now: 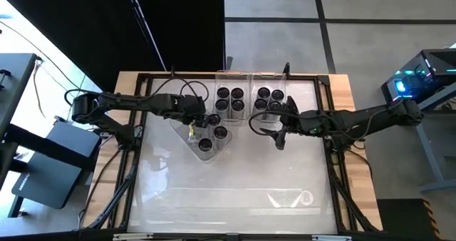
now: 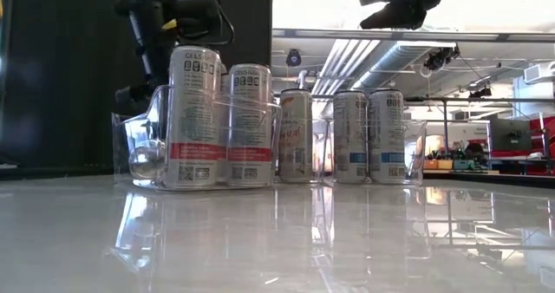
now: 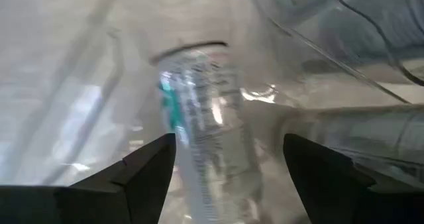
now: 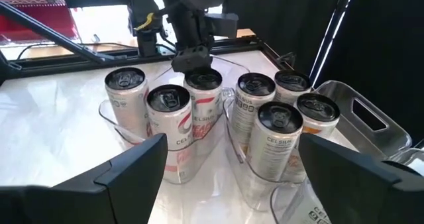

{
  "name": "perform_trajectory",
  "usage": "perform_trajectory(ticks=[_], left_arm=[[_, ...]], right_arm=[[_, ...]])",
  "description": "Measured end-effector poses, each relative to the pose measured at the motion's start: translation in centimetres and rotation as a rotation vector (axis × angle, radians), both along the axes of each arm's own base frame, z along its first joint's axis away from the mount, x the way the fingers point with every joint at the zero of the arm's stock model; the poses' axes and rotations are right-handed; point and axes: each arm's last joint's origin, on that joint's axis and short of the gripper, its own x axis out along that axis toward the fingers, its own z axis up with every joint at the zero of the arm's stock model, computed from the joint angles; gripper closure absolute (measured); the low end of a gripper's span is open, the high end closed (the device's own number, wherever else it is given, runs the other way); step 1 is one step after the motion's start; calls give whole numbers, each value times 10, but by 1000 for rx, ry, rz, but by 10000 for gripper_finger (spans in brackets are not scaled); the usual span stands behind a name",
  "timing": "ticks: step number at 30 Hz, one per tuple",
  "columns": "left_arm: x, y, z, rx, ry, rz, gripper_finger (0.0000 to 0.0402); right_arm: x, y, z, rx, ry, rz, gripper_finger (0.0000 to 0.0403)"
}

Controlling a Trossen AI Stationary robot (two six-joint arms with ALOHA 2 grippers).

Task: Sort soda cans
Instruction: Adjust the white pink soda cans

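Note:
Silver soda cans with dark tops are in clear bins. Three stand and one lies on its side in a slanted bin (image 1: 187,135) left of centre, and several fill each of two bins (image 1: 231,75) (image 1: 269,75) at the far edge. My left gripper (image 1: 206,120) (image 3: 230,139) points steeply down over the slanted bin, open. Its fingers stand on either side of the lying can (image 3: 212,138) (image 4: 203,85), and a gap shows on one side. My right gripper (image 1: 276,129) (image 4: 232,158) hovers open above the table right of centre, facing the cans, with nothing between its fingers.
A dark frame (image 1: 324,137) runs round the tabletop, with cables along the left side. In the low view the slanted bin's cans (image 2: 192,115) are nearest, with the far bins' cans (image 2: 350,137) behind. Bare glossy tabletop (image 1: 235,191) lies toward the near edge.

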Motion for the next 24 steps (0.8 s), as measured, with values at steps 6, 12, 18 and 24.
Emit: perform_trajectory(ticks=[6,12,18,24], left_arm=[[-5,0,26,28,26,-23,129],[0,-3,50,61,41,-176,129],[1,0,92,114,71,-302,129],[-28,8,93,-49,291,-251,138]], right_arm=[[0,0,0,13,-5,-3,66],[0,0,0,33,-12,-10,66],[0,0,0,48,-17,-16,66],[0,0,0,56,-19,-19,66]])
